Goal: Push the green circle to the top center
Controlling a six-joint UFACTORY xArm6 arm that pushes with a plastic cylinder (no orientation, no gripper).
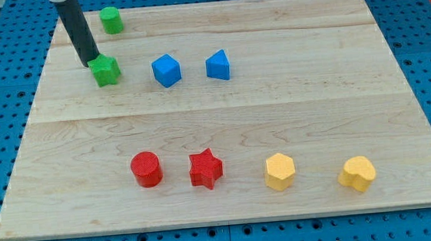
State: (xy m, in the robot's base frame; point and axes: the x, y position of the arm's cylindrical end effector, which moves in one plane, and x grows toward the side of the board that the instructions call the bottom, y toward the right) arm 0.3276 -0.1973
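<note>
Green star (106,70) sits near the board's top-left corner. Blue cube (166,70) is to its right, blue triangular block (218,65) just beyond that, small gap between the two blues. Bottom row, left to right: red cylinder (147,170), red star (205,170) close beside it, yellow hexagon (279,171), then yellow heart-ish block (357,173) nearest the bottom-right corner. None touching. All on the wooden board (313,90), which lies on a blue perforated base (426,58).
</note>
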